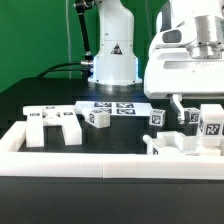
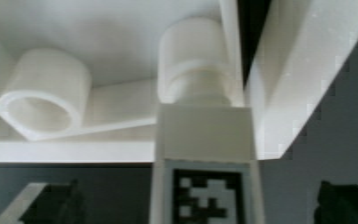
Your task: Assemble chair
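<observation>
the gripper [image 2: 194,204] stands with jaws apart, a dark finger [image 2: 37,200] to either side of the tagged leg post [image 2: 201,140], neither touching it; that is at lower right of the exterior frame, by the seat parts [image 1: 182,146]; the post's long axis runs straight away from the wrist, midway between the fingers; i judge a straight pull back clears it.
</observation>
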